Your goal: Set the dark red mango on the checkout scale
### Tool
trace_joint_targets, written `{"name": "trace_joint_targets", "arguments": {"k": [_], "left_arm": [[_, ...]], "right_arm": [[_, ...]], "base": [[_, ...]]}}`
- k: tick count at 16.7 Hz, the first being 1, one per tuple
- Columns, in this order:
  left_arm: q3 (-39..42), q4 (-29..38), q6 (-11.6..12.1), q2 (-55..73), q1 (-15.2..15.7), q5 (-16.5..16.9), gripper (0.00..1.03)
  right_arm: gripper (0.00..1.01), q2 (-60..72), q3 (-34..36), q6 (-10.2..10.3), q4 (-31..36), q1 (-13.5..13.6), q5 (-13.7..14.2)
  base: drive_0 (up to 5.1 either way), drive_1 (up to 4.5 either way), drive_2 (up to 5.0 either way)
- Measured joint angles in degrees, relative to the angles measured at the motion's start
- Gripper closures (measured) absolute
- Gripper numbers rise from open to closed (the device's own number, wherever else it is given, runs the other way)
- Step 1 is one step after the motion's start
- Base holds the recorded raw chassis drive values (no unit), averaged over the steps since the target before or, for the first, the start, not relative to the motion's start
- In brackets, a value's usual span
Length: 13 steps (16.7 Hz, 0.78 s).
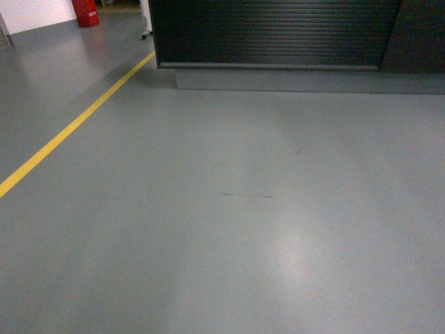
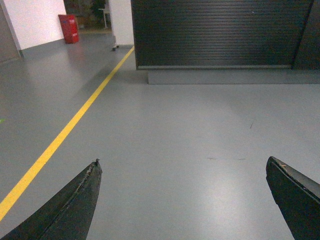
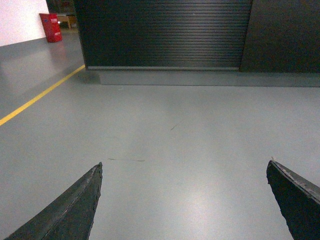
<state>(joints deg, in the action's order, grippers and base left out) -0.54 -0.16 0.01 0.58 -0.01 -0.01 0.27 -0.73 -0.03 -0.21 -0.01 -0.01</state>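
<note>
The checkout point(image 1: 271, 35) is a dark counter with a horizontally slatted front, standing ahead across grey floor; only its front shows, also in the left wrist view point(image 2: 215, 32) and the right wrist view point(image 3: 165, 32). The dark red mango and the scale are out of view. My left gripper point(image 2: 182, 162) hangs open over bare floor, nothing between its black fingers point(image 2: 75, 205). My right gripper point(image 3: 185, 165) is open too, with empty space between its fingers point(image 3: 295, 197). Neither gripper shows in the head view.
A yellow floor line point(image 1: 76, 122) runs diagonally on the left toward the counter's left corner. A red object point(image 1: 85, 12) stands far back left by a white wall. A grey plinth point(image 1: 306, 80) runs under the counter. Faint scuff marks point(image 1: 247, 195) cross the floor.
</note>
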Motion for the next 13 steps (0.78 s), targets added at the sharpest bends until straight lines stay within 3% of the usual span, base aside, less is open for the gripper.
{"name": "trace_joint_targets", "arguments": {"k": [13], "left_arm": [[0.0,0.0,0.0,0.0,0.0,0.0,0.05]], "right_arm": [[0.03,0.0,0.0,0.0,0.0,0.0,0.0]], "base": [[0.0,0.00,0.0]]}}
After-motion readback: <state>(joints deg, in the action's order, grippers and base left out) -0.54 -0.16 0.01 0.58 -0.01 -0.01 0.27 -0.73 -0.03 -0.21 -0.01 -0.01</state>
